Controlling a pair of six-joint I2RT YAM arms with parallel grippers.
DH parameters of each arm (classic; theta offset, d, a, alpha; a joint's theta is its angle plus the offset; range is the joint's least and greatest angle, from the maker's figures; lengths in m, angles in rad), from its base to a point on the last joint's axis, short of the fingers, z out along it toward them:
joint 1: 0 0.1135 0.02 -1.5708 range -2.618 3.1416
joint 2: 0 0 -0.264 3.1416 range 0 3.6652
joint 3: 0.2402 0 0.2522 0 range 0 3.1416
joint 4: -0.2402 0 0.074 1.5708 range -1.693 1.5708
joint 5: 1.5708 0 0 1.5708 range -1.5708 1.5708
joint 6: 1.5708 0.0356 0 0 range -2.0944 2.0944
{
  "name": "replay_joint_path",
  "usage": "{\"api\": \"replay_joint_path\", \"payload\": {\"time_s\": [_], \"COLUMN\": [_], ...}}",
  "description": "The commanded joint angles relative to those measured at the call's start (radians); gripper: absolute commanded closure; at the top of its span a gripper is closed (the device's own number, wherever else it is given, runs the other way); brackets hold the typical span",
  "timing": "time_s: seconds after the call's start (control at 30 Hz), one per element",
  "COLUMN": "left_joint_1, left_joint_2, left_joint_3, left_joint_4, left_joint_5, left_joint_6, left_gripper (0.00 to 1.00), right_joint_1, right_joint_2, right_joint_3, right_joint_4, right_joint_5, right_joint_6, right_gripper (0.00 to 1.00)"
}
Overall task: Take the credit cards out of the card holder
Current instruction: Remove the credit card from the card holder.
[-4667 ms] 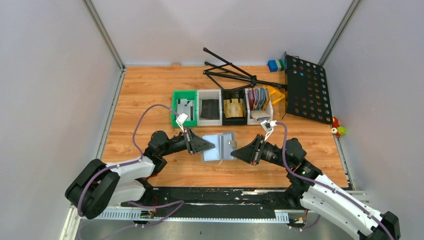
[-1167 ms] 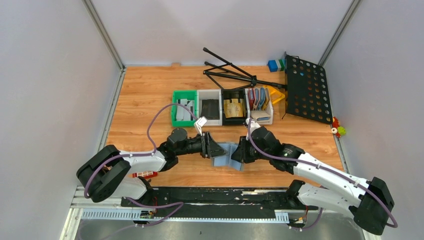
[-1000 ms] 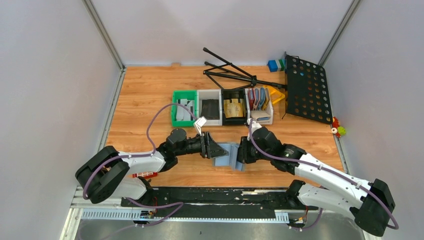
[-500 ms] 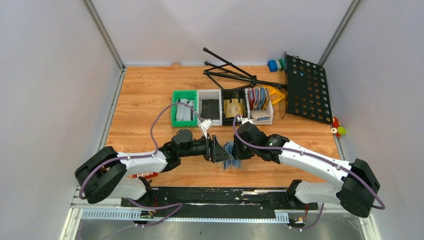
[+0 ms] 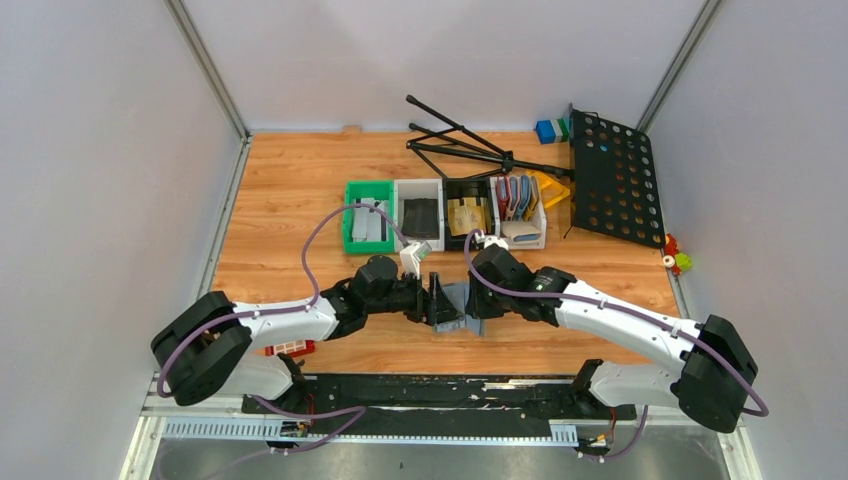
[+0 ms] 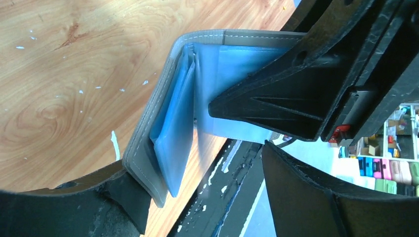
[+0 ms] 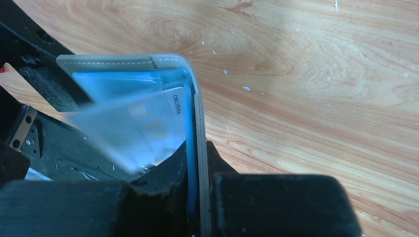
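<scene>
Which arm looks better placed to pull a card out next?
Probably left. The left claw is open beside the card holder, free to pinch the pale card poking out; the right claw is shut on the holder's flap.

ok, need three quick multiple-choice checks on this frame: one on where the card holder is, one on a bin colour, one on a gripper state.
1. Where is the card holder?
A. in the far left corner
B. between the left gripper and the right gripper
C. lying on the perforated music stand

2. What colour is the leftmost bin in the row?
A. green
B. red
C. yellow

3. How is the right gripper?
A. open, hovering above the bins
B. shut on nothing
C. shut on the card holder

Answers:
1 B: the top view shows the part-folded holder right between the two grippers, on the near side of the bin row.
2 A: its walls are plainly green.
3 C: the right wrist view shows its fingers pinching one flap of the holder.
</scene>
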Motion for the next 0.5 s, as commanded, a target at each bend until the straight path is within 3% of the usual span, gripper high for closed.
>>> {"api": "replay_joint_path", "payload": {"time_s": [0.0,0.13,0.33,0.47], "left_joint_1": [-0.009,-0.008,0.003,0.012], "left_joint_2": [0.012,-0.002,-0.059,-0.094], "left_joint_3": [0.013,0.016,-0.009,-0.052], "left_joint_4": [0.012,-0.032,-0.041,0.014], "left_joint_5": [-0.012,-0.030,-0.020,0.017], "left_joint_6": [0.028,0.041,0.049,0.034], "left_gripper": [0.29,0.50,0.61,0.75], "right_joint_1": [0.007,0.007,0.001,-0.004], "right_joint_2": [0.009,-0.008,-0.120,-0.201], "right_joint_3": [0.064,0.061,-0.010,-0.084], "right_joint_4": [0.014,0.015,0.064,0.097], "right_joint_5": [0.015,-0.005,-0.110,-0.123], "right_joint_6": [0.004,-0.019,-0.055,-0.051], "right_gripper": [1.00,1.00,1.00,0.99]}}
